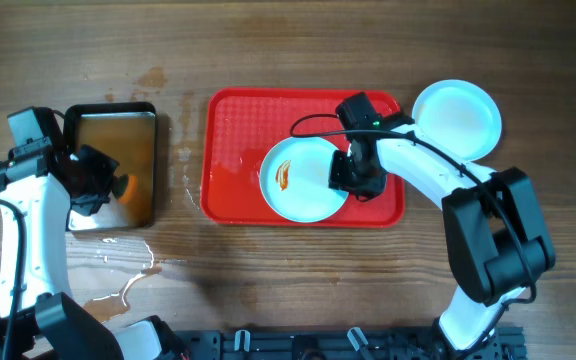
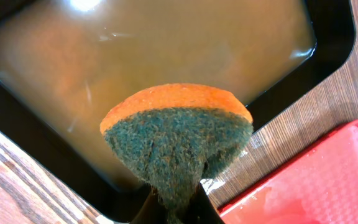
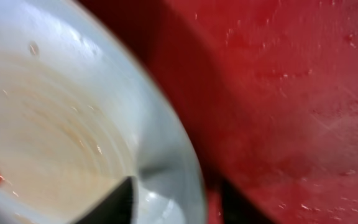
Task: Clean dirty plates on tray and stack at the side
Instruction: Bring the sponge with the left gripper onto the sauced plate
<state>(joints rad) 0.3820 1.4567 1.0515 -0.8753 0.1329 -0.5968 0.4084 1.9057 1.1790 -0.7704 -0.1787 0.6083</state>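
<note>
I see left fingers (image 2: pixel 146 215) pinching an orange-green sponge (image 2: pixel 178 134) over murky water (image 2: pixel 135 62) in the black pan (image 1: pixel 111 110), right fingers (image 3: pixel 120 203) closing on the smeared plate (image 1: pixel 303 185) on the textured red tray (image 1: pixel 233 120).

Clamped tight — left pincer (image 1: pixel 111 186)

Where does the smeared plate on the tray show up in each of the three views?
Overhead: the smeared plate lies centre-right on the red tray, right gripper at its right rim.
Left wrist: not in it; only the sponge, the pan and a tray corner.
Right wrist: fills the left half, rim between the fingers.
Shared landmark: the red tray, in all three views.
</note>
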